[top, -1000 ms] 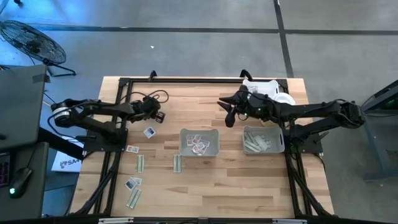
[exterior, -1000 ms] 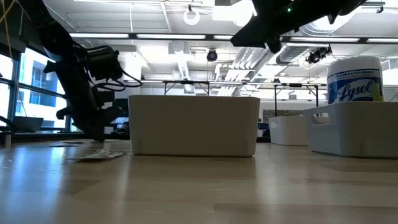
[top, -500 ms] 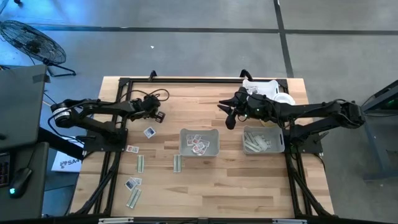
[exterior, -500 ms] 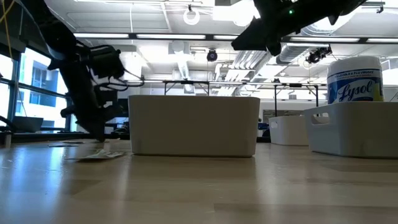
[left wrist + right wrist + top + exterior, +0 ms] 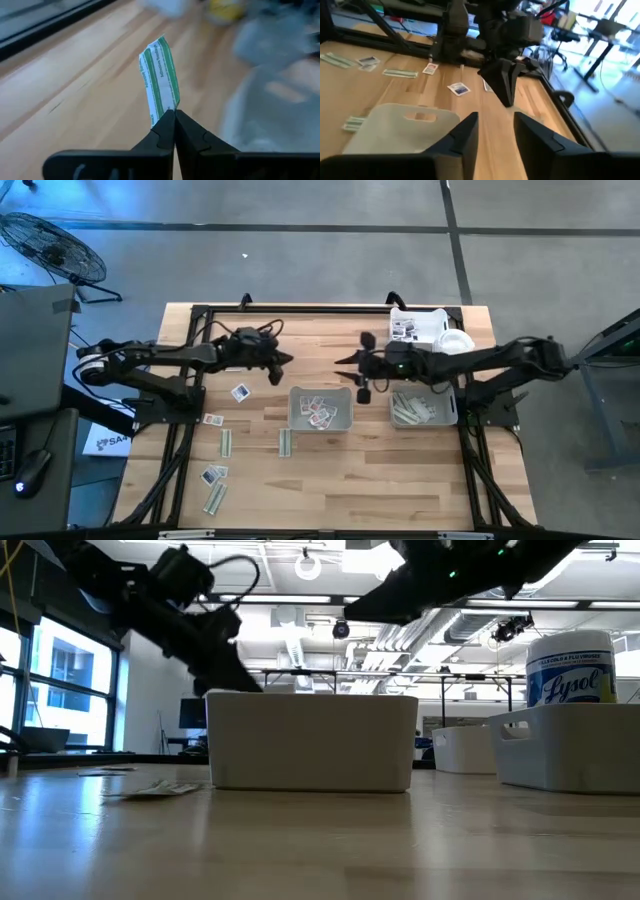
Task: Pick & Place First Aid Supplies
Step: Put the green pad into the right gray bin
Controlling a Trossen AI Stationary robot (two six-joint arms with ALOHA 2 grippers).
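Open-plan robotics lab, exposed ceiling ducts, concrete floor, wooden workbench, office chair

The left arm reaches from the table's left edge toward the middle, stretched nearly straight and raised above the tabletop. The left gripper has its two fingers pressed tight together, pinching the end of a green-striped strip packet that stands up from the tips. The right arm reaches in from the right edge, also extended toward the centre and held high. The right gripper faces the left one, a short gap between them, with its fingers spread apart and nothing between them.
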